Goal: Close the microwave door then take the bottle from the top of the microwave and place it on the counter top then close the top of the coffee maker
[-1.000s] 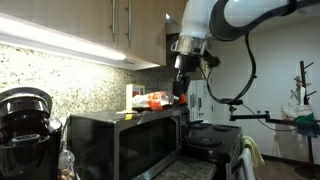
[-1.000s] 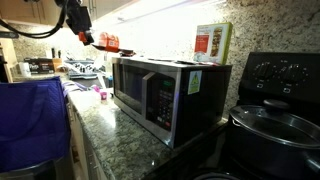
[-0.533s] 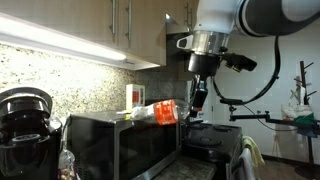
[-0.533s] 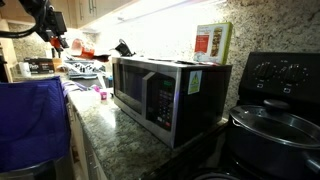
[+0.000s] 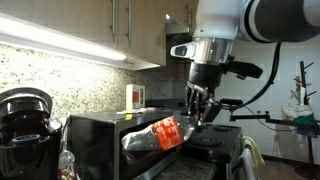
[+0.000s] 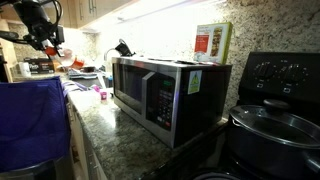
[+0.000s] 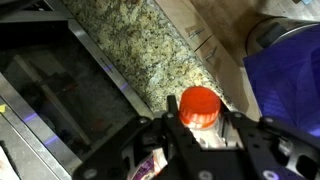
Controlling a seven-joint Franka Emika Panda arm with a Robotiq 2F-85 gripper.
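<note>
Few words or numbers can be read. The bottle (image 5: 158, 135) has a label that reads "Cola". The pale carton (image 6: 211, 42) on the microwave (image 6: 165, 95) has a red patch with print too small to read.

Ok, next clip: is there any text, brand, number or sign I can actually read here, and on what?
Little text is readable.
Carton on top of the microwave: red-and-white printed label, too blurred to read.
Microwave control panel: button markings too small to read.
Bottle: red label reads "Cola" in one exterior view.
</note>
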